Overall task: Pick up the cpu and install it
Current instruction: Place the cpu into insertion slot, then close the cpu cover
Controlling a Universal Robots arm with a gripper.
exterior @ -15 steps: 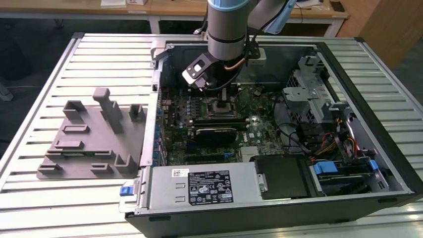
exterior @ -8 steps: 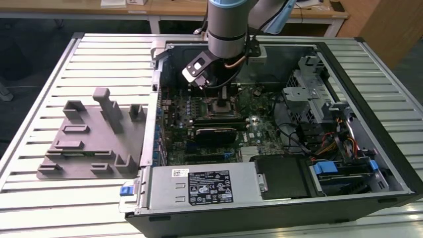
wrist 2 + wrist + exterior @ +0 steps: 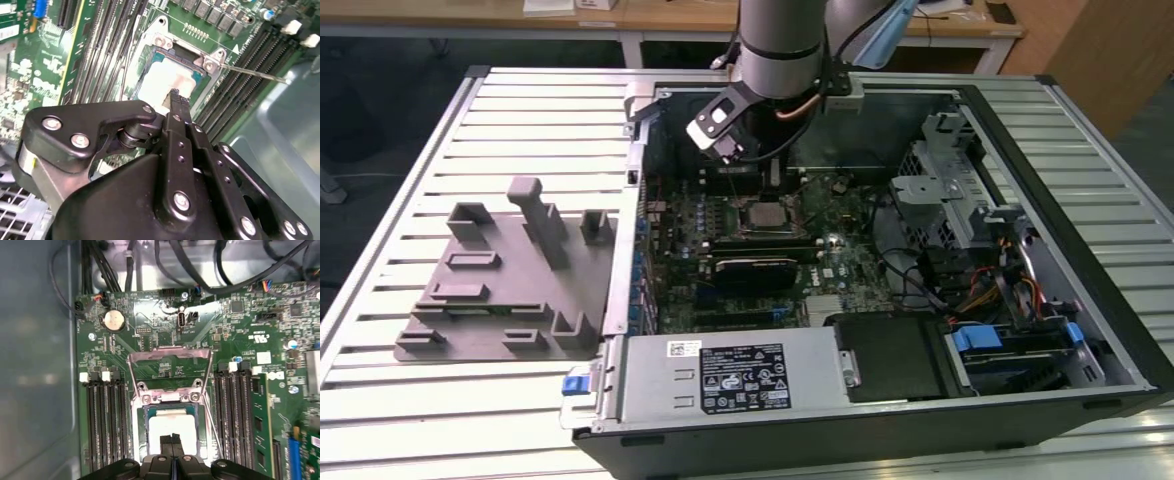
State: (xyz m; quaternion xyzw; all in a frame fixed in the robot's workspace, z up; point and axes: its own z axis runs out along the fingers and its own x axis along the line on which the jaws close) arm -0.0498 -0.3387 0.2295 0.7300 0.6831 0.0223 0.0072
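**A:** What is shown in the exterior view?

**B:** An open computer case (image 3: pixel 854 440) is seen lying on a slatted table (image 3: pixel 400 420). A grey fixture (image 3: pixel 494 290) is set beside it, on the exterior view's left. The arm (image 3: pixel 781 40) hangs over the motherboard (image 3: pixel 854 265). The socket is small, dark and partly covered there.

**A:** Where is the cpu found?

**B:** In both wrist views the cpu (image 3: pixel 170 422) is seen as a pale square lying flat in the socket, with the load frame (image 3: pixel 170 357) standing open. A coin battery (image 3: pixel 114 320) is shown in the first wrist view. A thin lever (image 3: pixel 255 74) is shown in the second wrist view, where much of the board is hidden by the gripper's black linkage.

**A:** And the gripper (image 3: pixel 172 439)?

**B:** Its fingers are pressed together with nothing held between them. The tips are placed over the cpu's edge, possibly touching it, though contact cannot be confirmed.
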